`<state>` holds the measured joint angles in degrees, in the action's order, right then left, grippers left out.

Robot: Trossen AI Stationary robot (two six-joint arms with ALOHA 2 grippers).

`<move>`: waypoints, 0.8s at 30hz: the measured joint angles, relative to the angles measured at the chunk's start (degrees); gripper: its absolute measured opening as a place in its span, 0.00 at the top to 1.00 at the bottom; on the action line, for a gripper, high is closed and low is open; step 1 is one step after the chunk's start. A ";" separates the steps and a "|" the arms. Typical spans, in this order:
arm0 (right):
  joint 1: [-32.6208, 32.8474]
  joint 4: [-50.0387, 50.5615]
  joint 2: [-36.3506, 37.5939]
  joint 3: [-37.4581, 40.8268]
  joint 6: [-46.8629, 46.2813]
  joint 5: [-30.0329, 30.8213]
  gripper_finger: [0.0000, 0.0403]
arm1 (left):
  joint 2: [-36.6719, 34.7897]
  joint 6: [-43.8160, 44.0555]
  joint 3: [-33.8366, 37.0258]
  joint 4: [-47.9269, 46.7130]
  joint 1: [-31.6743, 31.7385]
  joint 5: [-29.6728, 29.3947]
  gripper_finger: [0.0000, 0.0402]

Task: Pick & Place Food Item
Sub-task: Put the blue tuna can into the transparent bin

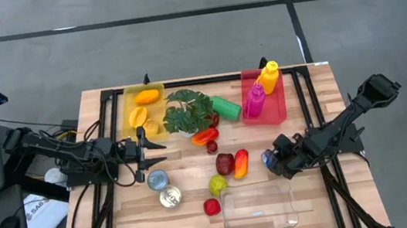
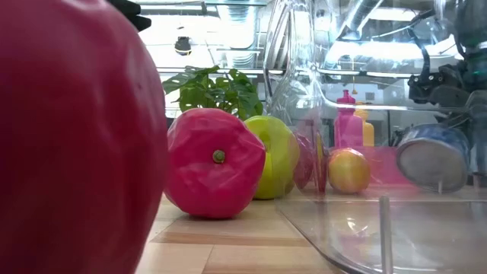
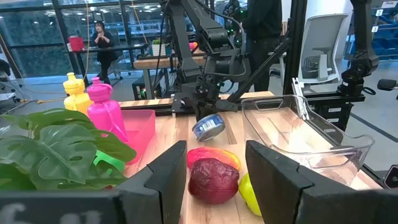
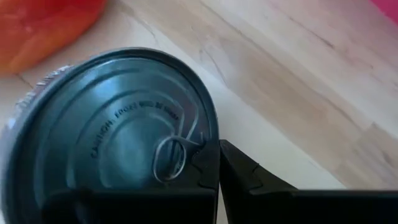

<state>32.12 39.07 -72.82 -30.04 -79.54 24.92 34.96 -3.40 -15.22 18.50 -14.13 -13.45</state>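
Right tool point(image 1: 278, 161) clamped shut on rim of a tin can point(image 4: 112, 137): round, dull grey metal lid w/ pull ring, seen close only in right wrist view; low view shows its blue label. Can sits just above wood-plank bench point(image 1: 331, 199), beside clear plastic tray point(image 1: 259, 208). Left tool point(image 1: 146, 150) part open, empty, near leafy plant point(image 1: 187, 110).

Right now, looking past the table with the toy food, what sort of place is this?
Probably a robotics lab or workshop. Beyond the wooden table stand more dark robot arms on benches, an office chair, and a person by glass walls.
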 joint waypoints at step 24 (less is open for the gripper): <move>-2.25 6.54 0.00 0.02 -0.13 -12.37 1.00 | 0.00 1.31 0.00 0.02 0.00 0.02 0.62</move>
<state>29.87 45.61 -72.82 -30.02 -79.66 12.55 34.96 -2.09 -15.22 18.52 -14.13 -13.43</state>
